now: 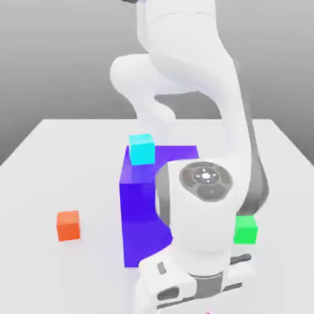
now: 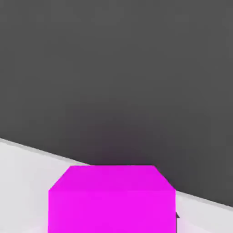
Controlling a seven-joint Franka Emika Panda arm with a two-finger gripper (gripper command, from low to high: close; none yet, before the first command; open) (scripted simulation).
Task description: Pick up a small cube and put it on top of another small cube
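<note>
Grey, featureless backdrop rises behind a pale white table [image 1: 55, 159]. Near the middle stands a big blue-purple block [image 1: 144, 214] with a cyan cube [image 1: 141, 149] on its far edge; an orange cube [image 1: 68, 225] lies toward the exterior view's left, a green cube [image 1: 245, 229] toward its right. At the near edge the claw is closed on the magenta cube [image 2: 111, 200], which looks to sit on the table.

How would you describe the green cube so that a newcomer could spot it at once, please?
Start at the big blue-purple block in the middle of the white table. Past the robot arm, on the exterior view's right, sits the small green cube. Its colour sets it apart: the cyan cube and orange cube match its size.
</note>
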